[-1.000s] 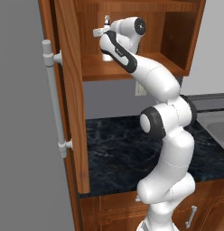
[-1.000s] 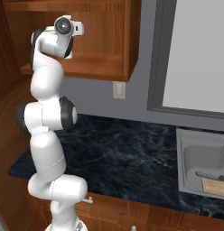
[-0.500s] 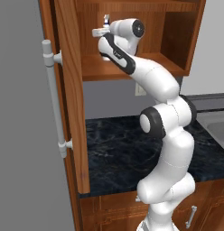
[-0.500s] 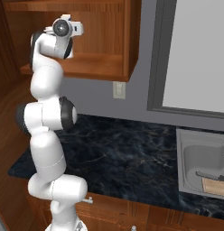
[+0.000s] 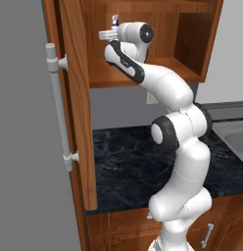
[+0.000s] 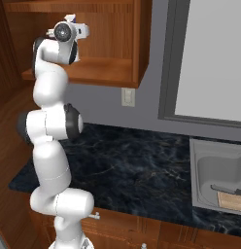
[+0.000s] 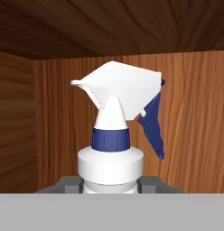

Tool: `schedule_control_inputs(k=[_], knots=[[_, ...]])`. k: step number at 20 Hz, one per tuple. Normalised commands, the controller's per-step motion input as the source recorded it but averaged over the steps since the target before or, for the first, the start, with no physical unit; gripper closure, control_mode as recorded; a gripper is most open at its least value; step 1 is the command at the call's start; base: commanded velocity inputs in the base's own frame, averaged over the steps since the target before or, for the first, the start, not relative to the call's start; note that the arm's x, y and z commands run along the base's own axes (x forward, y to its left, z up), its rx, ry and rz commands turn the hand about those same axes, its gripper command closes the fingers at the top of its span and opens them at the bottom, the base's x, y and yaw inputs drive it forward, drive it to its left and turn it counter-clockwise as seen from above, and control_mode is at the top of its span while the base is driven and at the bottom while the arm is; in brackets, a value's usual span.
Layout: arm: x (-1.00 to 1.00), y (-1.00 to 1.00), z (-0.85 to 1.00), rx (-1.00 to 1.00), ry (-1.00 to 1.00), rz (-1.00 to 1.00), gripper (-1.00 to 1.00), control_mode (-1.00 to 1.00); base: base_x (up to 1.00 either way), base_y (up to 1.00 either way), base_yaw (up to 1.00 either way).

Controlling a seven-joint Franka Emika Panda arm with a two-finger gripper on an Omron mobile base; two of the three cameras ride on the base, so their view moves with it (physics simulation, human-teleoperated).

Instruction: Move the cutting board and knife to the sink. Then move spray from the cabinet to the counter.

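White spray bottle (image 7: 113, 149) is sitting inside the wall cabinet (image 5: 189, 44), right in front of the hand camera, upright, with the wood back wall behind it. Its trigger head is pointing to one side in hand view, with a dark blue collar and a dark blue trigger lever hanging on the other side. Gripper (image 7: 111, 182) is closing around the bottle's shoulder: the two grey fingertips (image 7: 68, 183) are flanking the white body on both sides, looking pressed against it, so the jaws are gripping the spray. In the left base view the arm is reaching up into the cabinet, with the hand above the shelf and beside the open cabinet door (image 5: 77, 98) with its silver bar handle (image 5: 57, 105). Black marble counter (image 6: 132, 170) is lying below the cabinet. Sink (image 6: 210, 172) is sitting well to the side of the cabinet, at the counter's far end. Cutting board (image 6: 232, 200) is lying in the sink basin, with the knife (image 6: 228, 190) lying just beside it.
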Motion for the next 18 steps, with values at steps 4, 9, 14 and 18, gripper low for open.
schedule_control_inputs(k=[4, 9, 14, 18], knots=[[0.00, 0.00, 0.04, 0.00, 0.00, -0.04, 1.00, -1.00, 0.00, 0.00, 0.00], [0.00, 0.00, 0.10, 0.00, 0.00, -0.03, 1.00, -1.00, 0.00, 0.00, 0.00], [-0.11, 0.00, 0.03, 0.00, 0.00, -0.03, 1.00, -1.00, 0.00, 0.00, 0.00], [-0.24, 0.00, 0.00, 0.00, 0.00, -0.04, 1.00, -1.00, 0.00, 0.00, 0.00]])
